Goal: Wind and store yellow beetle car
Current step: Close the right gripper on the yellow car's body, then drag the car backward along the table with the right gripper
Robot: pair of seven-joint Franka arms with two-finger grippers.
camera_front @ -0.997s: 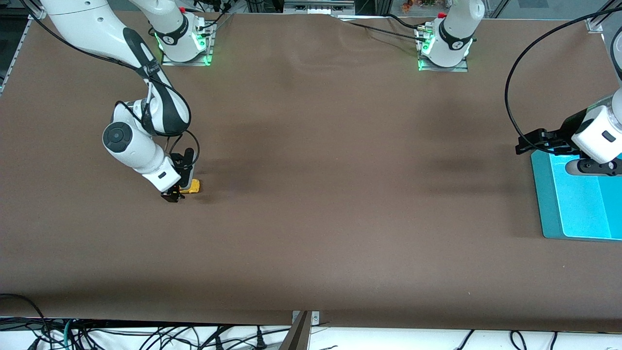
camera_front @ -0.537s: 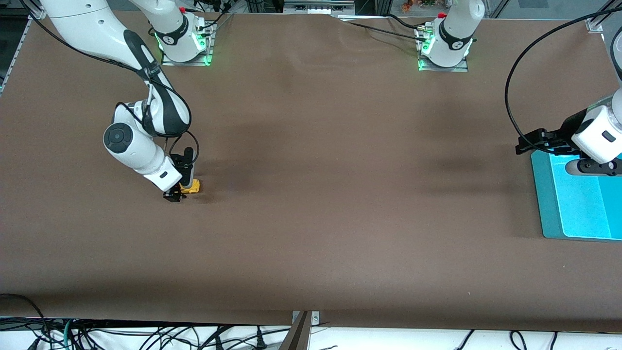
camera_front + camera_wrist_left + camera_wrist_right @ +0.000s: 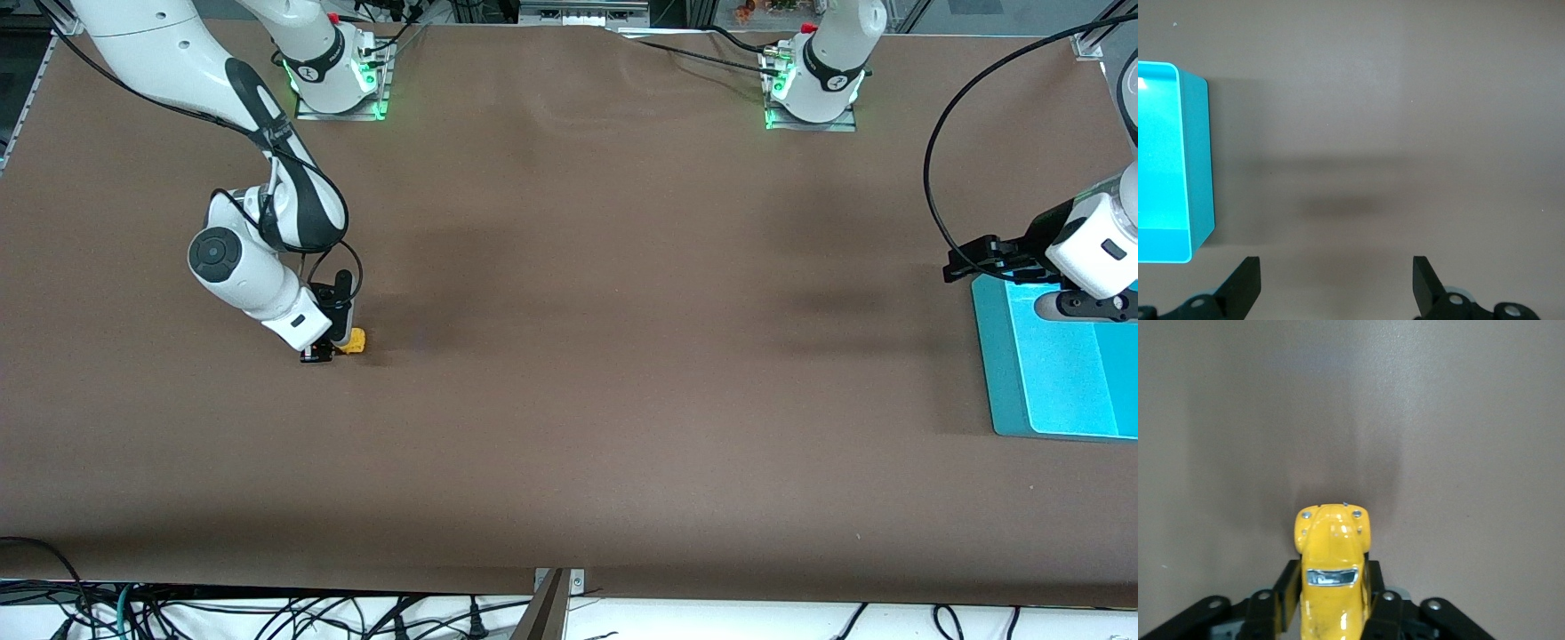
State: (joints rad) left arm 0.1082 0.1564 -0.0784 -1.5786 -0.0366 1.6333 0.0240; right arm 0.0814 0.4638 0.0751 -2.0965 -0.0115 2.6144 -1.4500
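The yellow beetle car (image 3: 354, 341) is on the brown table toward the right arm's end. My right gripper (image 3: 331, 348) is shut on the car, low at the table. In the right wrist view the car (image 3: 1332, 573) sits between the two black fingers (image 3: 1286, 593), which press on both of its sides, its nose pointing away from the wrist. My left gripper (image 3: 1336, 283) is open and empty, held above the table beside the teal bin (image 3: 1049, 364) at the left arm's end; the left arm waits there.
The teal bin also shows in the left wrist view (image 3: 1198, 167). Both arm bases (image 3: 338, 80) (image 3: 813, 84) stand along the table's edge farthest from the front camera. Cables hang under the table's near edge (image 3: 267, 613).
My right gripper has come down slightly and closed on the car over the last second. The left arm has not moved.
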